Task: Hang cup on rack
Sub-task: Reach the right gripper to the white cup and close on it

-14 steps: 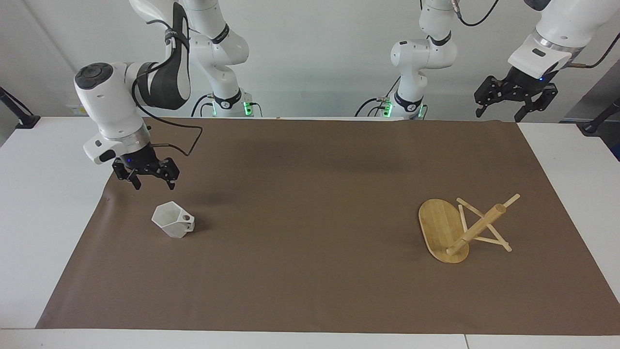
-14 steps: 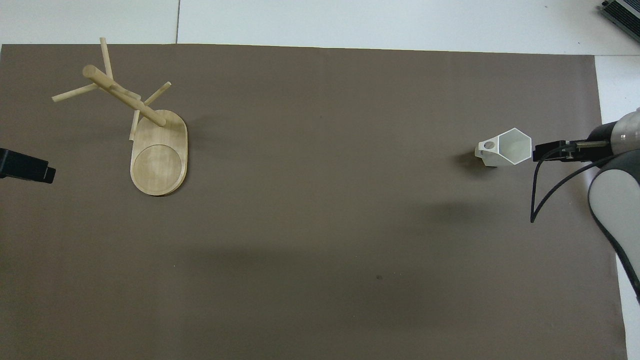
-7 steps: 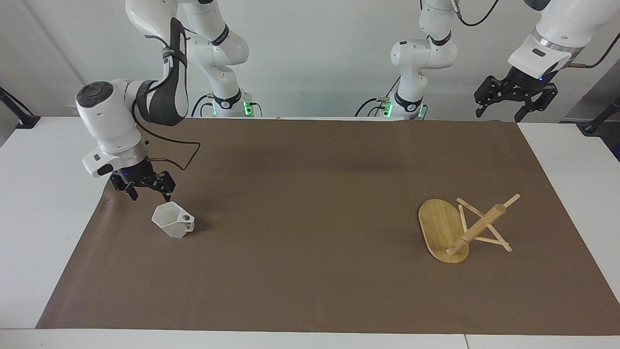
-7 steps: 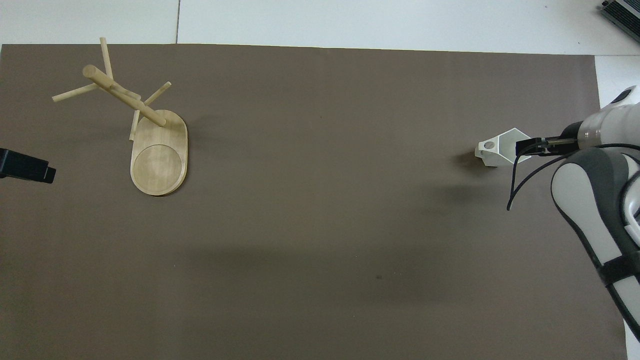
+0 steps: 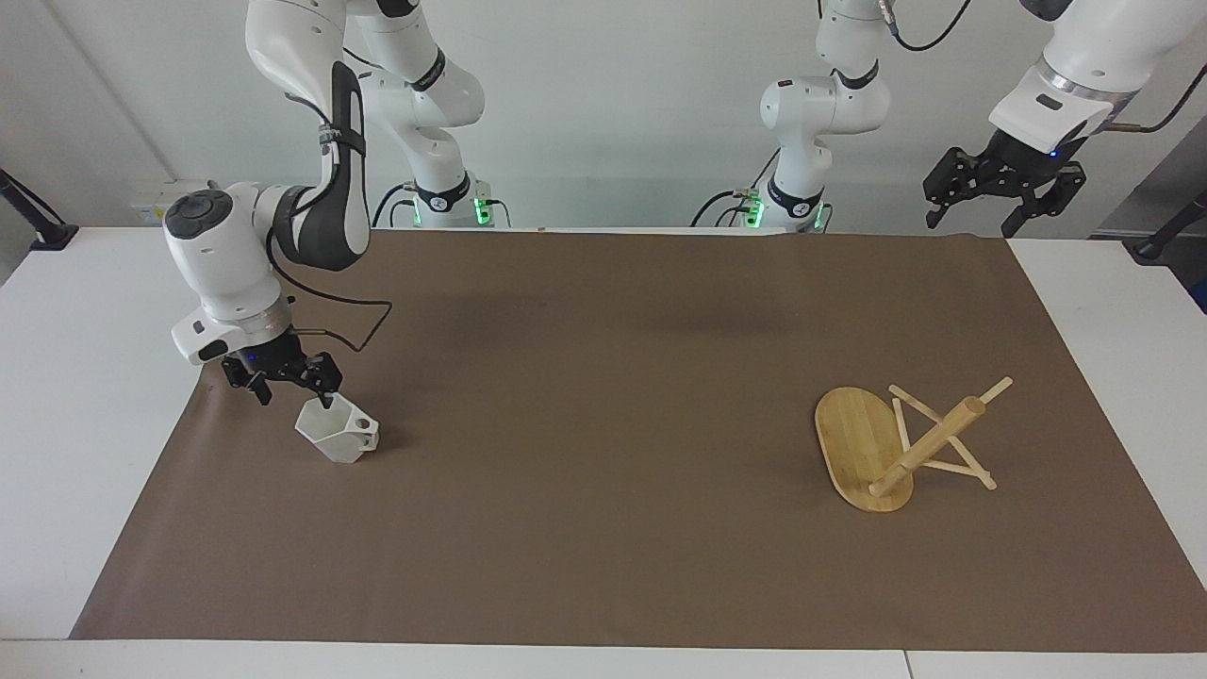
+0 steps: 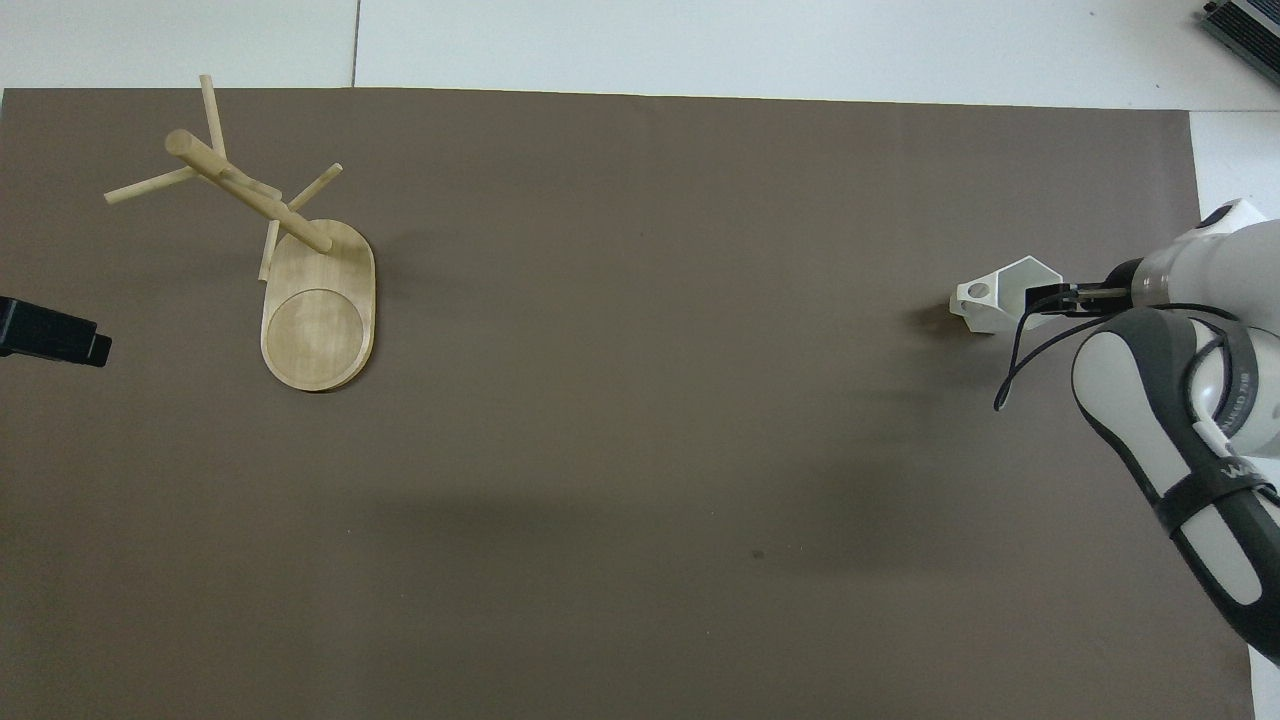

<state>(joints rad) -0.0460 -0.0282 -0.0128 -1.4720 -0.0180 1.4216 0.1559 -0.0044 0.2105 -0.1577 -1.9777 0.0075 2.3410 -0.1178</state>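
The white faceted cup point(image 5: 341, 436) point(image 6: 990, 300) stands upright on the brown mat toward the right arm's end of the table, with its pierced handle turned toward the table's middle. My right gripper point(image 5: 294, 396) point(image 6: 1045, 298) is low over the cup's rim and open. One fingertip point(image 5: 328, 400) is at the cup's mouth and the other is outside its wall. The bamboo rack point(image 5: 929, 445) point(image 6: 250, 195) stands on its oval base point(image 5: 853, 438) toward the left arm's end. My left gripper point(image 5: 973, 224) point(image 6: 55, 335) waits open, raised over the mat's end.
The brown mat point(image 5: 603, 424) covers most of the white table point(image 5: 85, 377). A cable loops from the right wrist point(image 5: 363, 316) just above the mat beside the cup.
My right gripper has come down and moved over the cup, from above the mat beside it to its rim. The cup, the rack and the left arm have not moved.
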